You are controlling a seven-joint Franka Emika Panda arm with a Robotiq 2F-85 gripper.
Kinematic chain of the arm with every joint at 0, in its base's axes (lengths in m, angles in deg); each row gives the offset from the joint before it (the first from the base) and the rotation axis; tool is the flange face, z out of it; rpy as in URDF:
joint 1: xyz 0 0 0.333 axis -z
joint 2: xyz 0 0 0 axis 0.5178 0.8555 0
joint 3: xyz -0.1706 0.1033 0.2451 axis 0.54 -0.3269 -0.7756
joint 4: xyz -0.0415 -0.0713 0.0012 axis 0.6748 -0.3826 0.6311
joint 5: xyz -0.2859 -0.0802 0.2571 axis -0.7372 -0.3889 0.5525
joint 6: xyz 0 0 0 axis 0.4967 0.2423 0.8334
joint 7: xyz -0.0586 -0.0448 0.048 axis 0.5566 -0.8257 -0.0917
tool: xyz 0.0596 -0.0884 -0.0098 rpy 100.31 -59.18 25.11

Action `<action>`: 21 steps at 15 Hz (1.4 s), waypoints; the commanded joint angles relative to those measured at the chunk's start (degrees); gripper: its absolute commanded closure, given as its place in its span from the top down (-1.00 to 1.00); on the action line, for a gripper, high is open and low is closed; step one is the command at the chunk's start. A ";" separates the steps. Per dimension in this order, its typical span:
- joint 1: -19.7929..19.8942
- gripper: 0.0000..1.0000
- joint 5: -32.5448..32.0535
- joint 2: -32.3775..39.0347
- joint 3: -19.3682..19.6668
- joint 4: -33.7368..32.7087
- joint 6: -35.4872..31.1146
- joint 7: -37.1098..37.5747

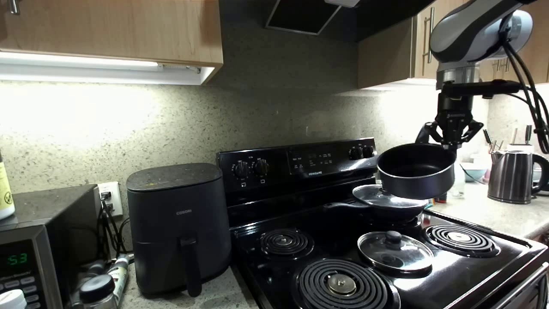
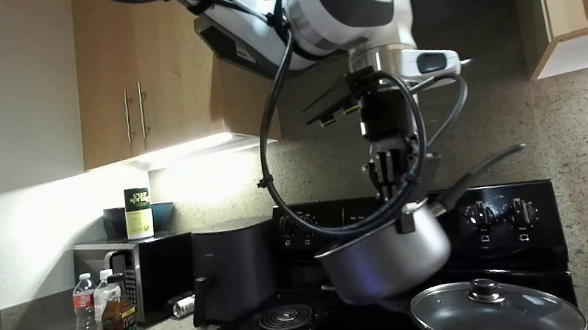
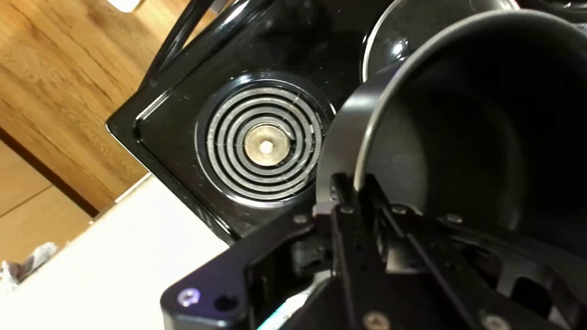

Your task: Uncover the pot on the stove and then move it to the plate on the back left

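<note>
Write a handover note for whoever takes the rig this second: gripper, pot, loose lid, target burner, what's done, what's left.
Gripper: shut on the pot at its rim.
Pot: held tilted, up off the stove.
Glass lid: lying loose on the stove, near its middle.
Plate: the small back-left coil; pot not there yet.
Nearby: lidded pan at the back right.
Done: pot uncovered and raised.
Left: carry it to the plate, level it, set it down, release.
</note>
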 commanded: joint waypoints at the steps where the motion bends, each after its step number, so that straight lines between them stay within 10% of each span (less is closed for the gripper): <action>1: -3.33 -0.96 -3.56 -3.81 -5.12 2.94 -1.39 1.46; 12: -4.98 -0.96 -2.60 -0.85 -5.30 2.20 0.22 0.52; 21: -10.72 -0.96 -4.74 9.31 -6.46 -12.86 1.64 -18.23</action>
